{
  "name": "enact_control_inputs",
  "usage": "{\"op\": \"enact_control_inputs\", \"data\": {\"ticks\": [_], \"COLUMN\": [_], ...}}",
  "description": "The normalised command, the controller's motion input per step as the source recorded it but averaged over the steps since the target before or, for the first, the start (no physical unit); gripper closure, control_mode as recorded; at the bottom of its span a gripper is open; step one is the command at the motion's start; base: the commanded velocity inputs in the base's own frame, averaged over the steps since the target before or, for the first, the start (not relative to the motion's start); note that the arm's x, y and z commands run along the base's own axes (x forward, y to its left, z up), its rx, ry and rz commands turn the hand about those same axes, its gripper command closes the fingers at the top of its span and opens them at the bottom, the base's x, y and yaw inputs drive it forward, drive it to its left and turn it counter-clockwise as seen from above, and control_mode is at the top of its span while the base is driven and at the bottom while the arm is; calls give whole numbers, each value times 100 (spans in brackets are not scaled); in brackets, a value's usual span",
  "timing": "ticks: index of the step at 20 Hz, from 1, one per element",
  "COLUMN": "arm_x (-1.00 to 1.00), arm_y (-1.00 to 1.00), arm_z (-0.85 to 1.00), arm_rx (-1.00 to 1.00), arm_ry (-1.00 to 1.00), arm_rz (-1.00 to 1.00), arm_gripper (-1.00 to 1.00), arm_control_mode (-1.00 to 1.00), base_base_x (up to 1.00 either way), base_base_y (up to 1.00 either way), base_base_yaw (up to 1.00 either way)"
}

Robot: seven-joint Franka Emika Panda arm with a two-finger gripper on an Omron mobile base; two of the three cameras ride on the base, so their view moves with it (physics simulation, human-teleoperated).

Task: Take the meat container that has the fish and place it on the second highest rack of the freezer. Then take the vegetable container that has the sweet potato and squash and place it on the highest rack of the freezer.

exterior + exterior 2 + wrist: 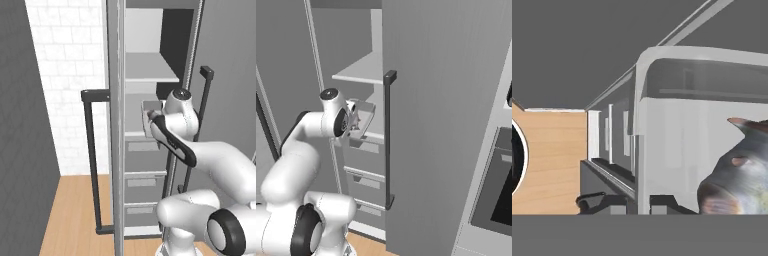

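My gripper (150,120) is shut on the near rim of the meat container (151,106), a shallow grey tray, just inside the open freezer (145,150). From the right side the gripper (352,121) holds the tray (364,116) tilted at the front edge of the lower pale shelf (375,131). The highest rack (148,68) above it is bare. Up close, the tray wall (677,145) stands between my fingertips (592,201), and the grey-silver fish (743,175) lies inside at the right. Whether the tray rests on the shelf I cannot tell.
The freezer door (116,130) stands open edge-on at the left, its black bar handle (90,160) sticking out. Grey drawers (143,182) sit below the shelves. A tall grey panel with a black handle (389,140) flanks the right side, and an oven (496,195) lies beyond it.
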Motion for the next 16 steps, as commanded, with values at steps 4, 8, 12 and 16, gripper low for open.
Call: {"op": "enact_control_inputs", "data": {"ticks": [4, 8, 12, 16], "arm_x": [33, 36, 32, 28], "arm_y": [0, 0, 0, 0], "arm_z": [-6, -18, -20, -13], "arm_rx": [0, 0, 0, 0], "arm_ry": [0, 0, 0, 0], "arm_rz": [0, 0, 0, 0], "arm_gripper": [100, 100, 100, 100], "arm_control_mode": [-100, -100, -100, -100], "base_base_x": [0, 0, 0, 0], "base_base_y": [0, 0, 0, 0], "base_base_yaw": [0, 0, 0, 0]}}
